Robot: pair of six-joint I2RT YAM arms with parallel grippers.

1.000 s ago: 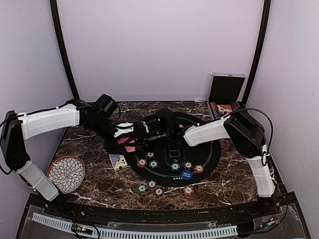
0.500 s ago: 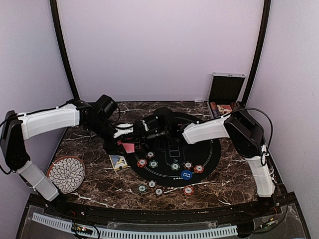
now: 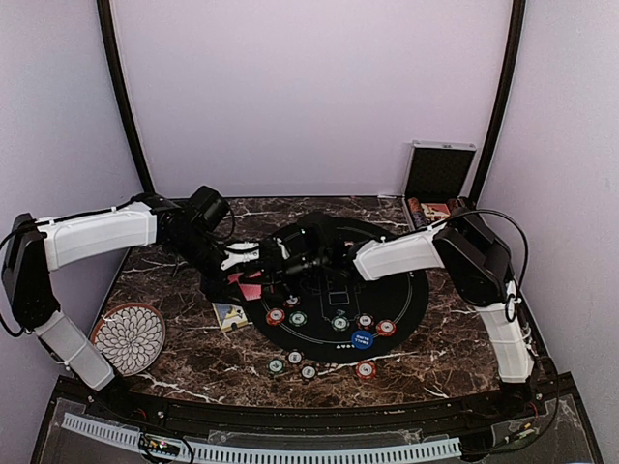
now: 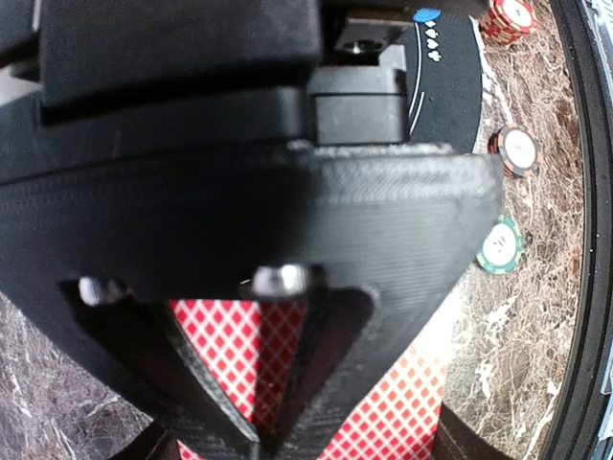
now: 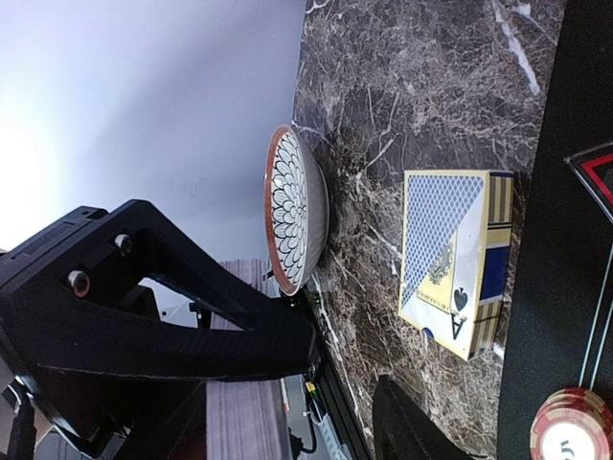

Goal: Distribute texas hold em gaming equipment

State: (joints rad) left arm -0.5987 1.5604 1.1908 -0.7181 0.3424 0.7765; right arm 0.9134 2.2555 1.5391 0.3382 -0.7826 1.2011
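Note:
My left gripper (image 3: 240, 272) (image 4: 257, 436) is shut on a stack of red-backed playing cards (image 4: 230, 350) (image 3: 250, 285), held just above the left edge of the round black mat (image 3: 406, 295). My right gripper (image 3: 271, 259) (image 5: 335, 393) is right beside it, open, with nothing between its fingers. Red, green and white poker chips (image 3: 298, 317) lie in a row on the mat's near half next to a blue button disc (image 3: 362, 339). More chips (image 3: 294, 359) lie on the marble in front of the mat. In the left wrist view, chips (image 4: 518, 151) lie to the right.
A blue and yellow card box (image 3: 229, 314) (image 5: 455, 259) lies on the marble left of the mat. The flower-patterned plate (image 3: 129, 336) (image 5: 297, 211) stands at the near left. The open chip case (image 3: 437, 184) is at the back right corner.
The right gripper's jaws have spread apart next to the cards. The left gripper has kept its hold on the cards and has barely moved.

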